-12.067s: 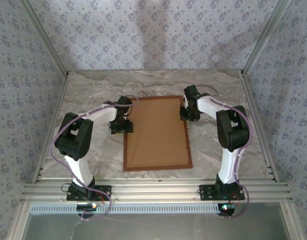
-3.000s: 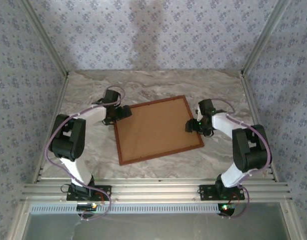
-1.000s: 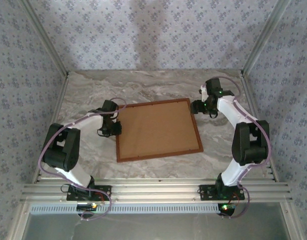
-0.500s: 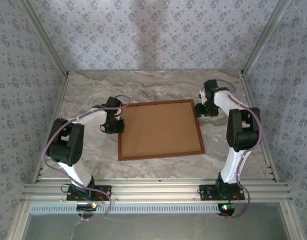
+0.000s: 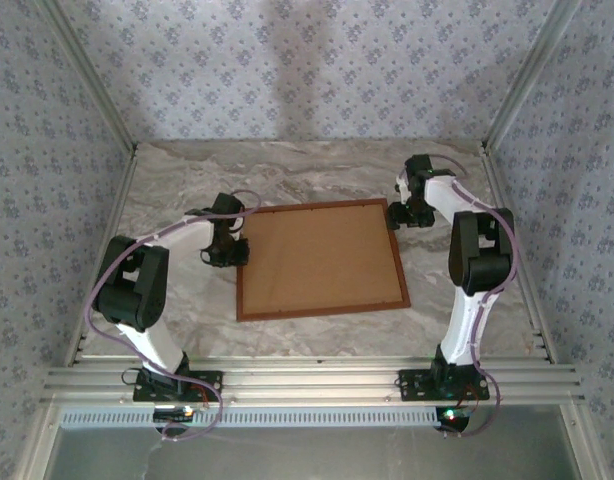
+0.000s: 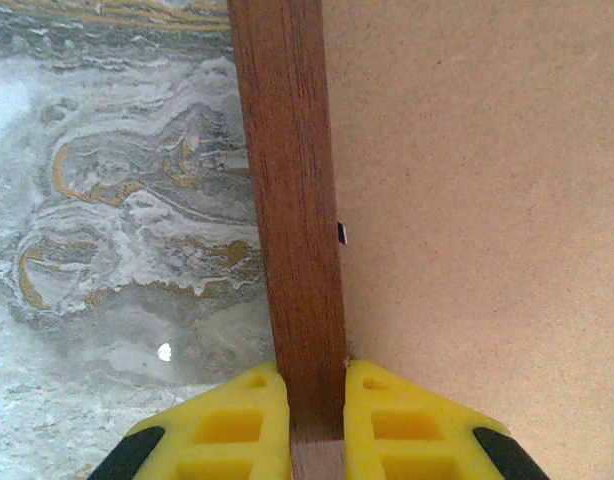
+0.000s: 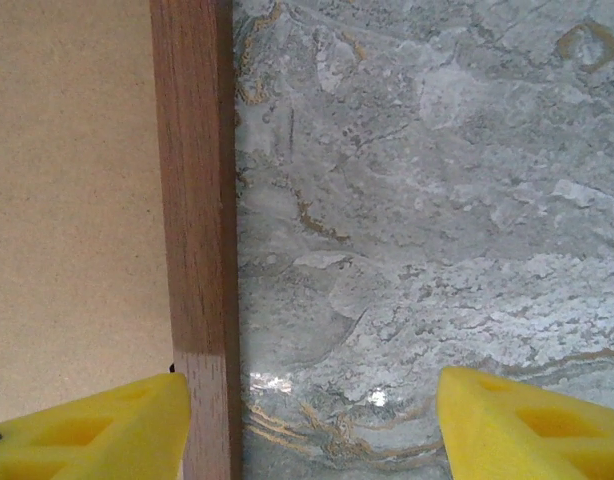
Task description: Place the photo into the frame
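Left hand [image 5: 228,250], seen from above, is clenched on the left rail of the frame [image 5: 317,311], near that rail's middle. The frame lies flat on the grey marbled table [image 5: 177,190], roughly midway between the two arms, with its long sides running left to right. A plain brown backing board [image 5: 322,258] fills its opening. The right hand [image 5: 399,217] sits at the frame's far right corner, its arm curving in from the right side.

From the left wrist camera, two yellow fingers [image 6: 232,430] press against either side of the reddish-brown wooden rail, pinching it between them. The brown board lies to the right of the rail and the marbled table to the left.

From the right wrist camera, the right hand's yellow fingers [image 7: 527,425] stand wide apart, released and gripping nothing. The frame's rail runs up the picture just beside the finger on the left, which sits over the brown board. The other finger hangs over bare table, well apart from the rail.
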